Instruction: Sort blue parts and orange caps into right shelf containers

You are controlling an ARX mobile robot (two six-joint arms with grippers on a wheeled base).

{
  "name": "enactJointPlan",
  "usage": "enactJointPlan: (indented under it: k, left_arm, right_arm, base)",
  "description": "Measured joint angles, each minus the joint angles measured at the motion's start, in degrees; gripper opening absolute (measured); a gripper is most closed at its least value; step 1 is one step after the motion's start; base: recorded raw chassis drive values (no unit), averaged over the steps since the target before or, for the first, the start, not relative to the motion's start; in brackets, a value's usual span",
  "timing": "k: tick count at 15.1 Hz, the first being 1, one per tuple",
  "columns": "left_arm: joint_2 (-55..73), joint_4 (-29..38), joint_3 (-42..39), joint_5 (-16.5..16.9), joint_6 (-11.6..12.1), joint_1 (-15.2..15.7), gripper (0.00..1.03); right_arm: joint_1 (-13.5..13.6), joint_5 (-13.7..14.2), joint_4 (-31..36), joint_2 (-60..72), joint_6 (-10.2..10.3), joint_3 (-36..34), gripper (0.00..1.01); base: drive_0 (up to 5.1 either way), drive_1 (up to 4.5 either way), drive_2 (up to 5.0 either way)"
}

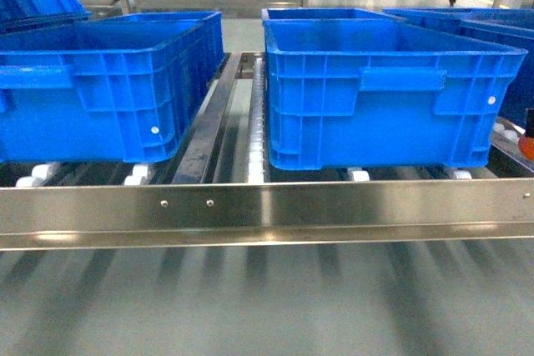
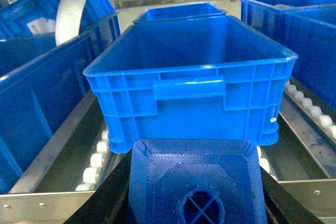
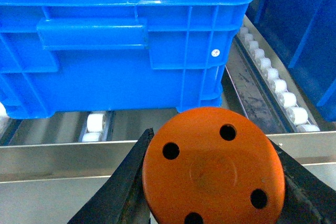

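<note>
In the left wrist view my left gripper (image 2: 195,184) is shut on a blue part (image 2: 197,177); its round recess with a cross faces the camera, and black fingers (image 2: 113,200) press on both sides. An open, empty-looking blue crate (image 2: 189,85) stands on the shelf just ahead of it. In the right wrist view my right gripper (image 3: 212,169) is shut on an orange cap (image 3: 212,163), whose flat holed top faces the camera. Beyond it stands another blue crate (image 3: 115,51). The head view shows two crates (image 1: 100,89) (image 1: 384,93) and neither gripper clearly.
The steel front rail (image 1: 267,206) runs across in front of the crates, with white rollers (image 1: 138,174) beneath them. More blue crates stand left and right (image 2: 299,30) and on racks behind. A narrow roller lane (image 3: 273,82) runs beside the right crate.
</note>
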Motion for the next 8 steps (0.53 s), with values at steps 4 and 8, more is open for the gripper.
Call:
enactJointPlan:
  k: [4,8]
  left_arm:
    - [0.0,0.1,0.0,0.0,0.0,-0.1,0.44]
    - [0.0,0.1,0.0,0.0,0.0,-0.1,0.44]
  right_arm:
    - [0.0,0.0,0.0,0.0,0.0,0.0,0.44]
    - [0.0,0.0,0.0,0.0,0.0,0.0,0.44]
  base:
    - [0.0,0.0,0.0]
    - [0.0,0.0,0.0]
